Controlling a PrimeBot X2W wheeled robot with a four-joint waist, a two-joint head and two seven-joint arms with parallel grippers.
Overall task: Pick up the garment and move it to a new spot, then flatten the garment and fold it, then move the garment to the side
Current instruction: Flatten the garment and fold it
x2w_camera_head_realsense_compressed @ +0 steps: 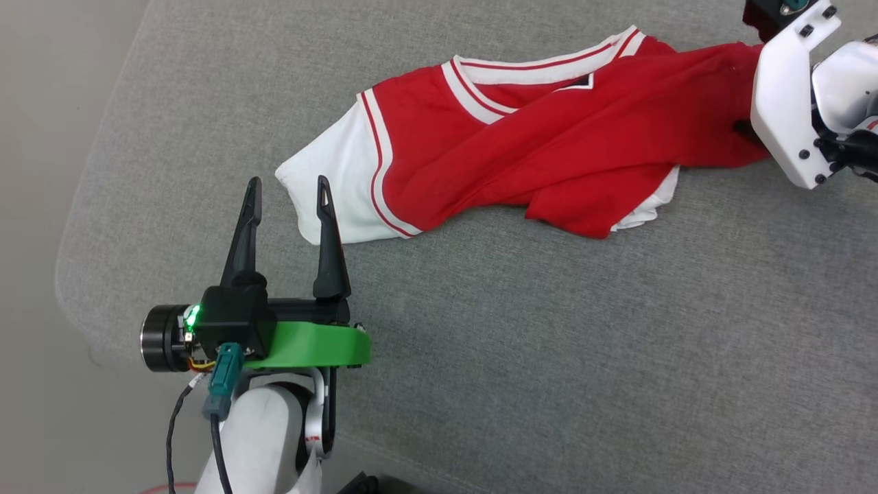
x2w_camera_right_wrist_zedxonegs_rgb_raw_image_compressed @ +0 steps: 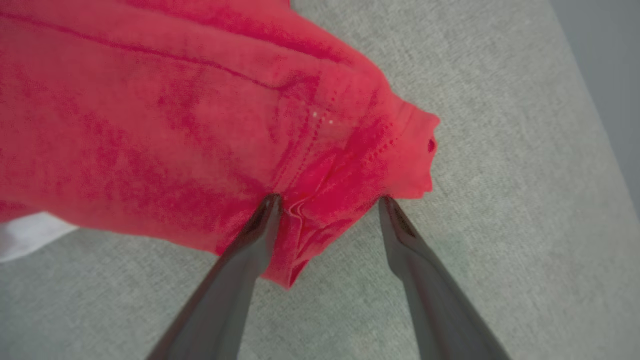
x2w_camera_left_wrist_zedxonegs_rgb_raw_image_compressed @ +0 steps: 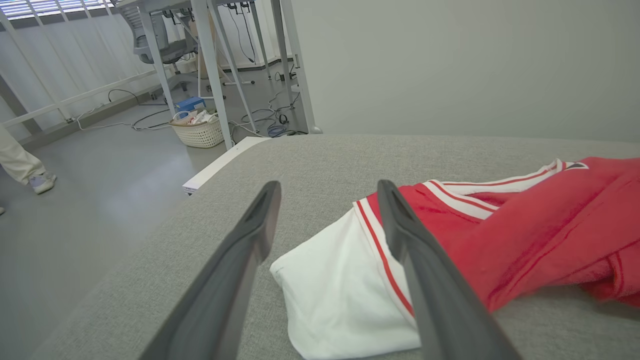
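Surface: grey woven cloth covers the surface [x2w_camera_head_realsense_compressed: 549, 343]; its rounded left corner is seen in the head view, with pale floor [x2w_camera_head_realsense_compressed: 41, 206] beyond the left edge.
Background: past the far edge a plain wall [x2w_camera_left_wrist_zedxonegs_rgb_raw_image_compressed: 450, 65] is seen; to the left of it stand desk legs [x2w_camera_left_wrist_zedxonegs_rgb_raw_image_compressed: 212, 65], a woven basket [x2w_camera_left_wrist_zedxonegs_rgb_raw_image_compressed: 199, 131] on the floor, and a person's leg and shoe [x2w_camera_left_wrist_zedxonegs_rgb_raw_image_compressed: 30, 172].
Garment: the garment [x2w_camera_head_realsense_compressed: 549, 144] is laid crumpled across the far part of the surface, red body bunched in long folds, striped trim facing up.
Sleeve: a white sleeve [x2w_camera_head_realsense_compressed: 329, 185] is spread flat at the end nearest the left edge; a second bit of white is seen under the red folds on the near side.
Left end effector: the left end effector [x2w_camera_head_realsense_compressed: 289, 182] is held with its jaws wide, just beside the corner of the white sleeve; no cloth is touched, and nothing is held.
Right end effector: the right end effector [x2w_camera_right_wrist_zedxonegs_rgb_raw_image_compressed: 328, 198] is set at the red end toward the right edge, jaws spread wide, both fingertips [x2w_camera_right_wrist_zedxonegs_rgb_raw_image_compressed: 270, 205] against the cloth, a loose ridge of fabric lying between them, not pinched.
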